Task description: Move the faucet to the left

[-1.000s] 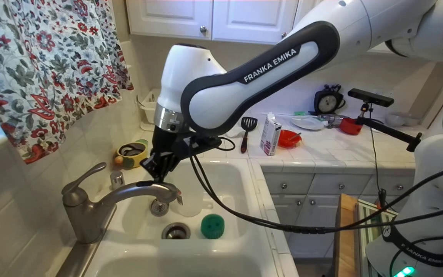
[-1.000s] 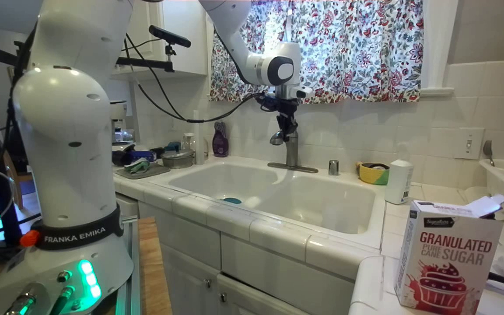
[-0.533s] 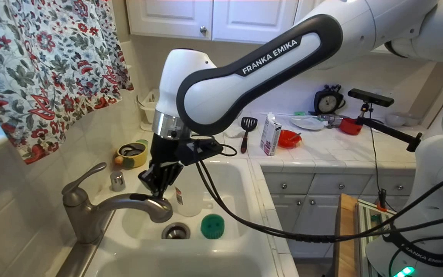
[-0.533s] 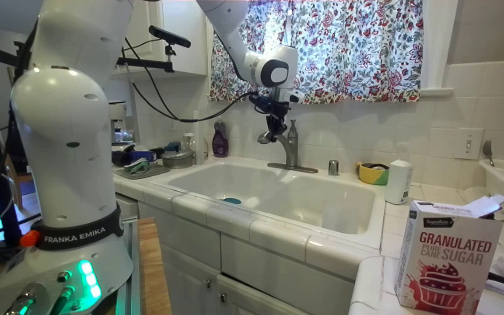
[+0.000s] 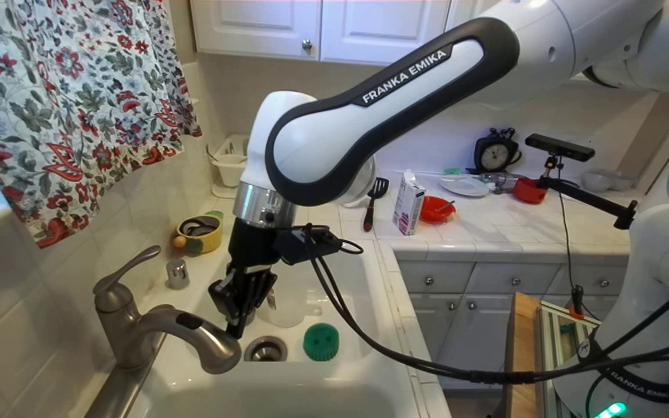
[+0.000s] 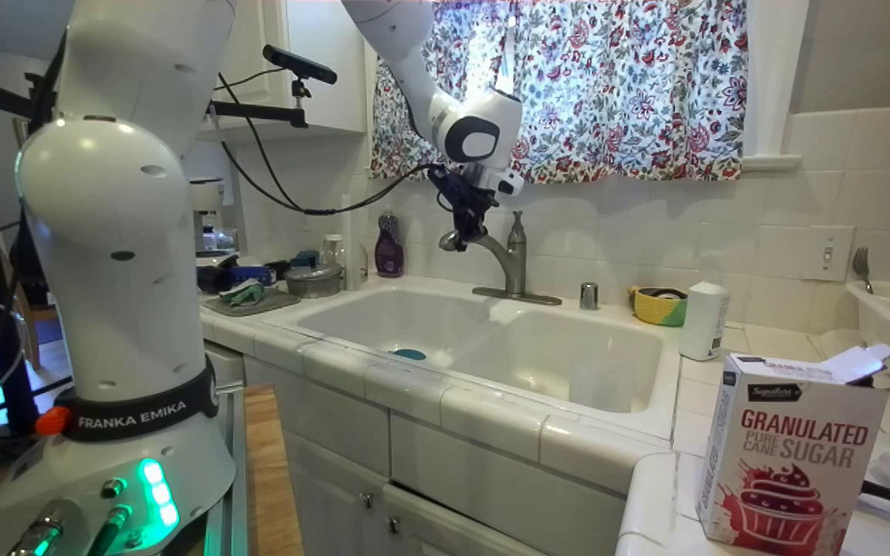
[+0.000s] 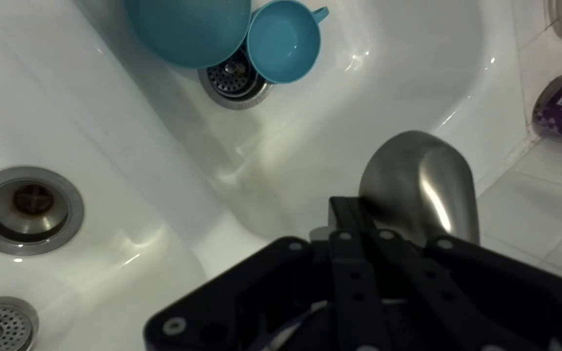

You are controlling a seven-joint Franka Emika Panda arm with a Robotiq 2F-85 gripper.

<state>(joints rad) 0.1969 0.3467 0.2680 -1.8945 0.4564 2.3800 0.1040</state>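
At four o'clock from the wrist view's centre, your black metal gripper (image 7: 351, 204) has its fingers pressed together, nothing between them. Beside the tips, toward two o'clock and apparently touching, is the rounded spout end of the brushed grey-silver metal faucet (image 7: 420, 187). You seem to be using the joined fingers as a paddle near the spout's end, where leverage over its pivot should be best. An exterior view shows what the wrist view misses: the curved metal lever (image 5: 128, 267) at twelve o'clock on the rounded grey base (image 5: 125, 339). Facing the white, glossy sink (image 6: 414, 313) in an exterior view, the spout points to ten o'clock from its base, so the leftward swing looks partly done. Farther down, the wrist view reveals a round turquoise plastic-looking cup (image 7: 285, 41) at the tips' eleven o'clock; an exterior view offers only a blue-green sliver (image 6: 409, 354).
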